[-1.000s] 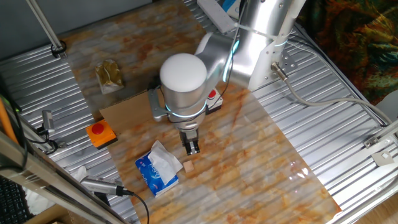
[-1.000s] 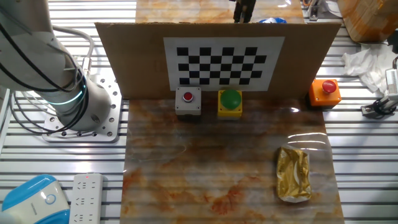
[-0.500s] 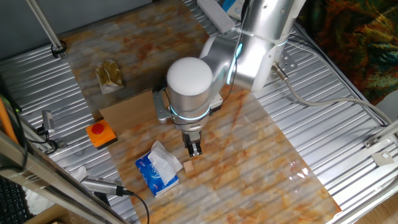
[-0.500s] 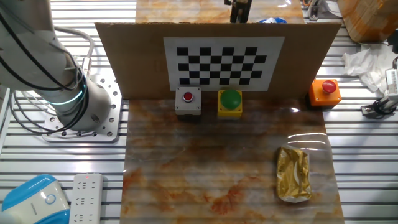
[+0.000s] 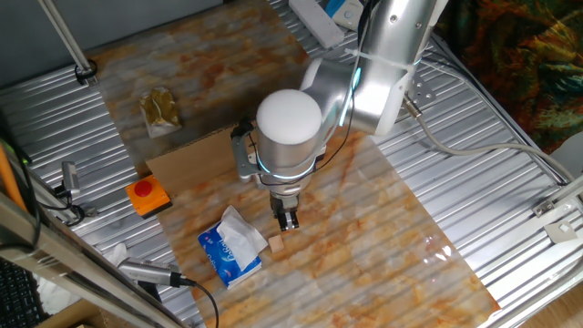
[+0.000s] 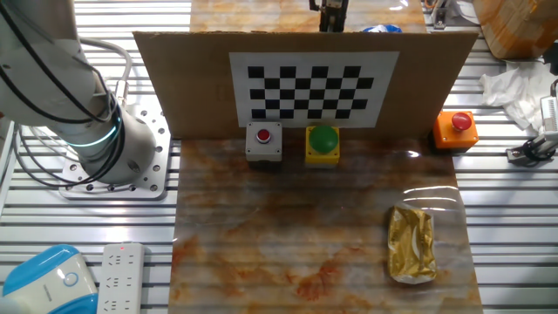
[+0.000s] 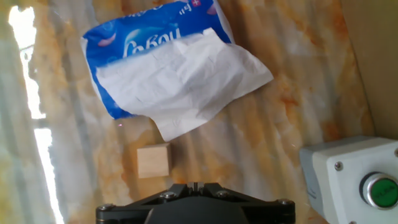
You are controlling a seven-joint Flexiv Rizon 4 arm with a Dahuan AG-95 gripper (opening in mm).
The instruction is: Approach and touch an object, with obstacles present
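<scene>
— Sliding sideways, that arm! Since a second ago the gripper [image 5: 289, 221] has drifted a touch further from the cardboard wall [image 5: 196, 155], and in the other fixed view it has crept left behind the wall's top edge.

— Where's the wall relative to the tool now?

— Off to one side of it, standing upright; the hand view catches it as a brown strip [image 7: 373, 62] at the far right. The gripper hangs on the opposite side of it from the checkerboard sheet [image 6: 314, 85].

— What's right by the gripper?

— A small wooden block [image 7: 154, 160] just ahead of it, the blue tissue pack [image 7: 168, 62] beyond that, with a tissue spilling out. A pale box with a green button [image 7: 357, 180] sits to the right, near the wall.

— Fingers apart or together?

— Together. The hand view shows only the black gripper body, but they're visibly closed in one of the fixed views.
</scene>
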